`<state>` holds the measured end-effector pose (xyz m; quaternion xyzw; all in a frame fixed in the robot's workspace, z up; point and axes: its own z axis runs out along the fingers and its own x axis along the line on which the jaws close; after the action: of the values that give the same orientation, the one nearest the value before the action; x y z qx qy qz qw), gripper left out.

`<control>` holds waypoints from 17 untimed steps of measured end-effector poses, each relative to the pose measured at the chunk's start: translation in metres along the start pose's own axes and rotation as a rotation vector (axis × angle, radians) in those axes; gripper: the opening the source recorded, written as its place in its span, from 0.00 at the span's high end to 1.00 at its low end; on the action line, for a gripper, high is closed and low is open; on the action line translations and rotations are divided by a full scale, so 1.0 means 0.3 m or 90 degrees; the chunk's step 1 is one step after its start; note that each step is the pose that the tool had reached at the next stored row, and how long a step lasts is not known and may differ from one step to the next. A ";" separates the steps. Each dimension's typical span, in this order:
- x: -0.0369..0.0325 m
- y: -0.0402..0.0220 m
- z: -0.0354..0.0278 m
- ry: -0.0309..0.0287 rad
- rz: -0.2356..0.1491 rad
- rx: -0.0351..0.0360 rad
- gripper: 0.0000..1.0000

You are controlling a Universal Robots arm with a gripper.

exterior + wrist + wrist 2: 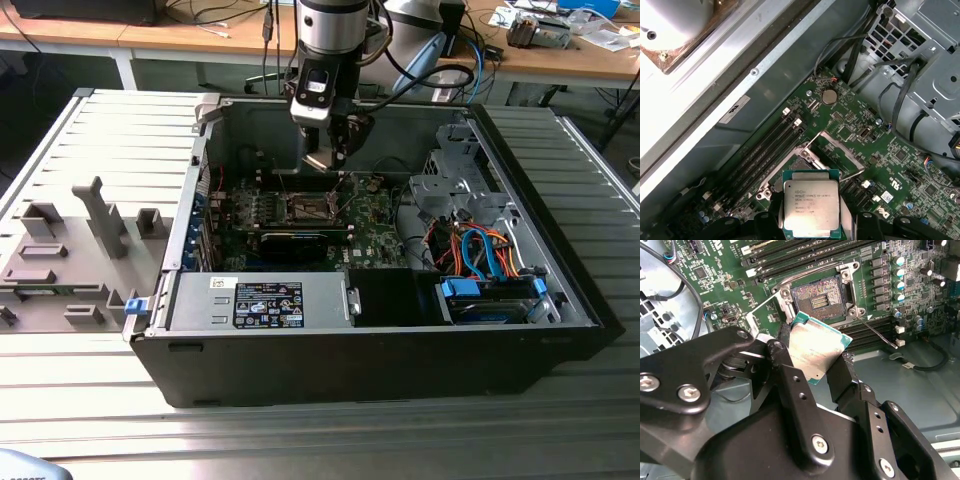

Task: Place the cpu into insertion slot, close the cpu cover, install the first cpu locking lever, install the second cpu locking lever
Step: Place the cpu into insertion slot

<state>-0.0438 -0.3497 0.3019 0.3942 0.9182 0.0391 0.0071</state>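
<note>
A black computer box [350, 365] lies open on a grey table [300, 440]. Orange and blue wires [478, 250] sit inside. Grey blocks [100, 215] stand nearby.

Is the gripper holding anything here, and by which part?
The gripper holds the small flat square silver-topped cpu, its black fingers pinching two opposite side edges.

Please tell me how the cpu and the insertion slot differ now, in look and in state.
The cpu has a pale silver top with a green edge; the insertion slot is a dark square with a metal rim. The cpu is gripped in the end effector, off the green board; the insertion slot sits fixed in that board, empty and uncovered. Both are square, of similar outline.
</note>
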 end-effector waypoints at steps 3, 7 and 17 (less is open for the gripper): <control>0.000 0.000 0.001 -0.0003 0.004 -0.0001 0.46; 0.000 0.000 0.002 -0.0008 0.010 -0.0002 0.46; 0.000 0.000 0.004 -0.0018 0.022 -0.0004 0.46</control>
<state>-0.0438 -0.3497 0.3009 0.4098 0.9113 0.0389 0.0078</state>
